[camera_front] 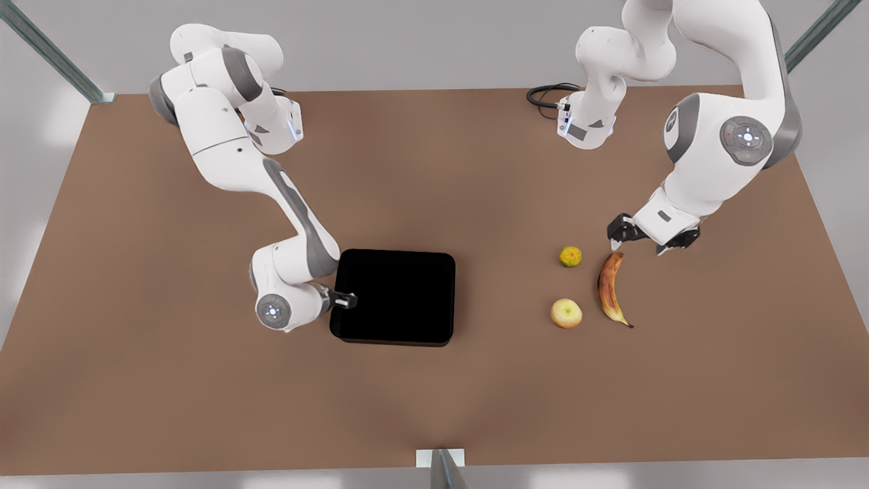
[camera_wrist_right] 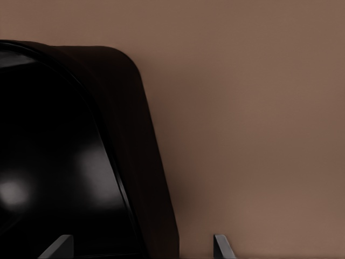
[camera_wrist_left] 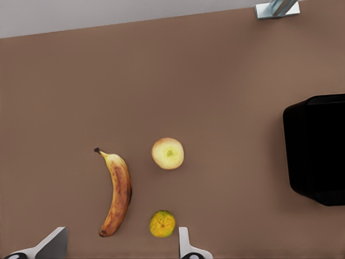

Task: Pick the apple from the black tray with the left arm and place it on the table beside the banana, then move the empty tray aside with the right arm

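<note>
Beside banana [camera_front: 610, 288], apple [camera_front: 566, 313], apparently unlabelled

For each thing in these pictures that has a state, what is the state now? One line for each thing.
apple: on the table, out of the tray, beside the banana.
banana: lying flat on the table.
citrus fruit: on the table, apart from the apple.
black tray: empty.
left end effector: open, holding nothing, near the banana's end.
right end effector: open, straddling the tray's rim.
</note>
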Tool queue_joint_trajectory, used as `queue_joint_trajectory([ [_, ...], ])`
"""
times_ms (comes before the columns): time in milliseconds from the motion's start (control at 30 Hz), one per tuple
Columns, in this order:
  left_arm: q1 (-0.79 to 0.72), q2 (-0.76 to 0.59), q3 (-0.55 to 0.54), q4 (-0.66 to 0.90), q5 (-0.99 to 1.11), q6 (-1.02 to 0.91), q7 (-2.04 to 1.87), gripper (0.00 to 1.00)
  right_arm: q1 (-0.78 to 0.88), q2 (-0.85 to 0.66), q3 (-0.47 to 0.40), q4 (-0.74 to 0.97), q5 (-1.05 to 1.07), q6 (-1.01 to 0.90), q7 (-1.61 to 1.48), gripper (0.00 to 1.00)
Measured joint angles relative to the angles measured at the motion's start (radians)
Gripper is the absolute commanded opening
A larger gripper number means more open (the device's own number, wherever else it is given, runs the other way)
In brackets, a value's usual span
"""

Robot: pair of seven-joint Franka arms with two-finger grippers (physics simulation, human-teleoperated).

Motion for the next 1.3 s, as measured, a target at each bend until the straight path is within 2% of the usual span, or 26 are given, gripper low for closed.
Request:
queue_joint_trajectory([
  [133, 0.000, 0.002, -0.001, 0.000, 0.001, -0.007, 0.011, 1.00, 0.001, 0.032, 0.001, -0.006, 0.000, 0.009, -0.033, 0.93],
  [233, -0.001, 0.002, -0.002, 0.000, 0.002, -0.010, 0.018, 1.00, -0.002, 0.048, 0.001, -0.005, 0.001, 0.017, -0.056, 0.74],
  [333, 0.000, 0.002, -0.002, 0.000, 0.002, -0.012, 0.024, 1.00, -0.002, 0.050, 0.000, -0.004, 0.002, 0.021, -0.077, 0.47],
  [467, 0.000, 0.004, -0.002, 0.000, 0.002, -0.013, 0.030, 1.00, -0.002, 0.049, -0.001, -0.003, 0.003, 0.023, -0.099, 0.27],
  [733, 0.000, 0.002, -0.002, 0.000, 0.002, -0.015, 0.038, 1.00, -0.004, 0.046, 0.000, -0.001, 0.006, 0.020, -0.136, 0.15],
  [1033, -0.002, 0.000, -0.003, 0.000, 0.002, -0.017, 0.044, 1.00, -0.020, -0.030, -0.001, 0.009, 0.031, -0.070, -0.182, 0.11],
  [1133, -0.002, 0.001, -0.004, 0.000, 0.002, -0.018, 0.045, 1.00, -0.023, -0.077, -0.039, 0.012, 0.037, -0.144, -0.206, 0.11],
  [1300, -0.002, -0.002, -0.006, 0.000, 0.002, -0.018, 0.046, 1.00, -0.023, -0.118, -0.154, 0.049, 0.041, -0.284, -0.267, 0.10],
])
